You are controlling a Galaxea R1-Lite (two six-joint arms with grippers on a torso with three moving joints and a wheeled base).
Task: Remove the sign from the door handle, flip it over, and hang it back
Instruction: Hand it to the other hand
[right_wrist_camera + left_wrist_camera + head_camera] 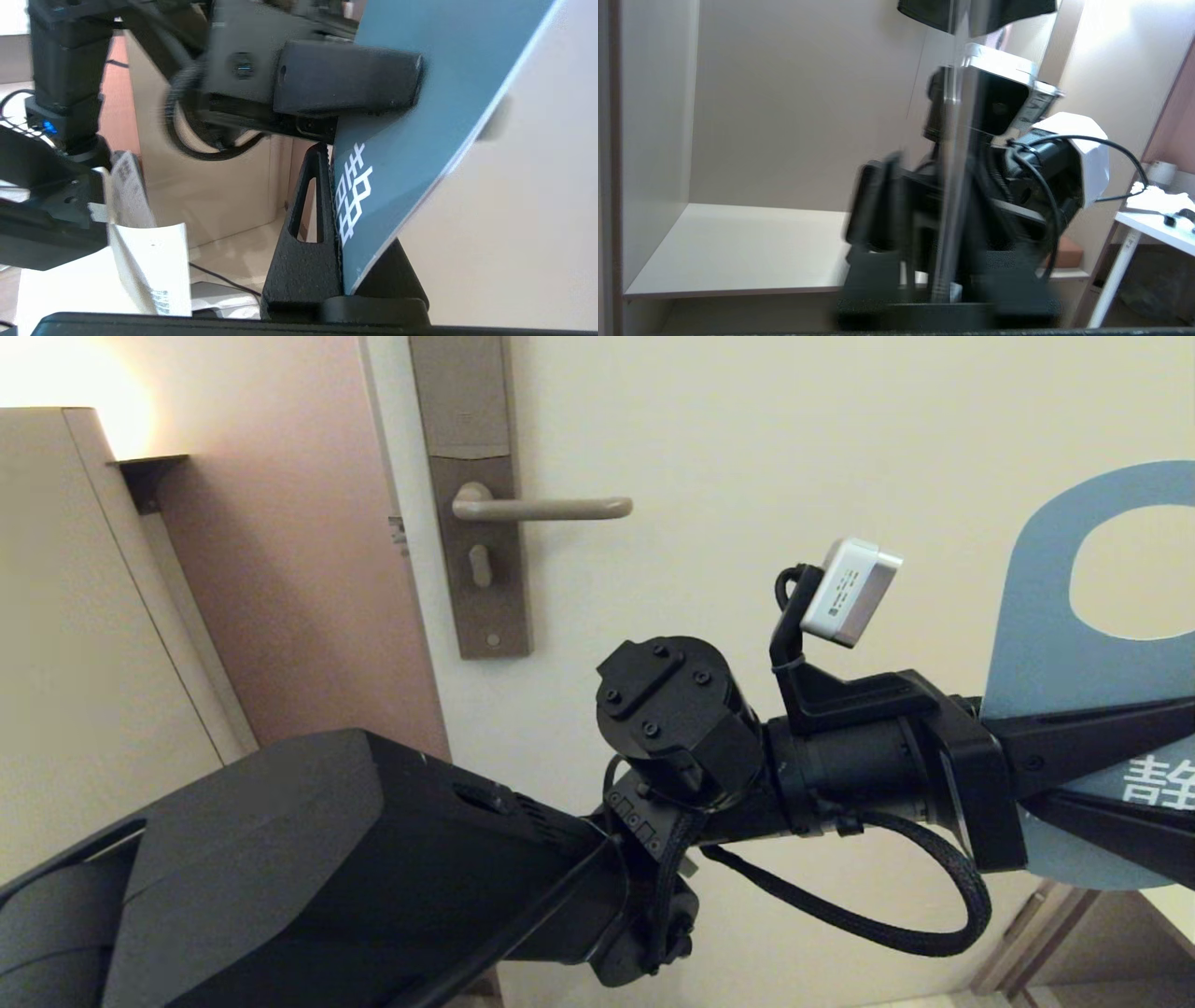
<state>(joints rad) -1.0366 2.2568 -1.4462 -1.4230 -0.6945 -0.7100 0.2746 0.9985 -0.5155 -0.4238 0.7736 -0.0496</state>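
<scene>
- While the door handle stands level on its brown plate, the sign is off it, held in the air well to the right of the handle and lower, at the right edge of the head view.
- The sign's blue face is turned toward the head camera. Its oval hole is uppermost and partly cut off by the frame edge, and white characters show near the lower end.
- The left arm enters from the lower left of the head view and reaches across in front of the pale door. The left hand sits at the lower part of the sign, beneath the hole.
- Whether the left hand is clamped on the sign or merely set around it, I cannot tell. In the left wrist view the sign appears edge-on as 1 thin upright strip, blurred.
- A small white camera box is mounted on the left wrist, tilted.
- The right hand is at the right edge of the head view, just below the left hand. In its own wrist view it is closed tight on the sign at the edge near the white characters, with 1 black finger flat against the blue face.
- In that same view, part of the left hand lies across the blue face, farther along the sign from the right hand.
</scene>
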